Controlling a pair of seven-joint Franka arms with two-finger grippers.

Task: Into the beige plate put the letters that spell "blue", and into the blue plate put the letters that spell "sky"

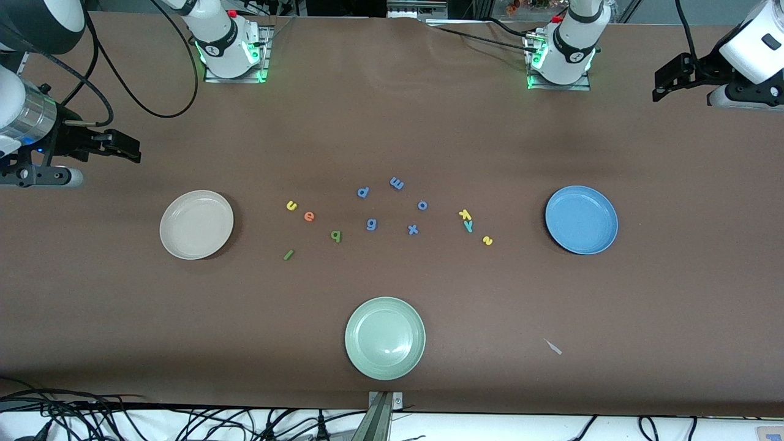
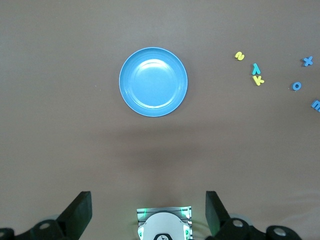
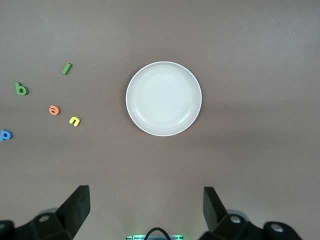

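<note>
The beige plate [image 1: 196, 224] [image 3: 163, 98] lies bare toward the right arm's end, the blue plate [image 1: 581, 220] [image 2: 153, 81] bare toward the left arm's end. Beside the beige plate lie yellow u [image 1: 291, 206] [image 3: 74, 120], orange e [image 1: 309, 215] [image 3: 54, 110], green b [image 1: 335, 235] [image 3: 21, 89] and dark green l [image 1: 288, 255] [image 3: 66, 68]. Beside the blue plate lie yellow k [image 1: 465, 214] [image 2: 258, 80], teal y [image 1: 468, 226] [image 2: 256, 69] and yellow s [image 1: 487, 241] [image 2: 239, 56]. My right gripper [image 1: 130, 150] [image 3: 146, 205] and left gripper [image 1: 660, 79] [image 2: 149, 210] hang open and hold nothing, each high over its own end of the table.
A pale green plate [image 1: 384, 337] sits near the front camera's edge. Blue letters p [image 1: 363, 192], m [image 1: 396, 182], o [image 1: 422, 205], g [image 1: 371, 225] and x [image 1: 413, 229] lie between the two letter groups. A small pale scrap [image 1: 553, 346] lies nearer the camera than the blue plate.
</note>
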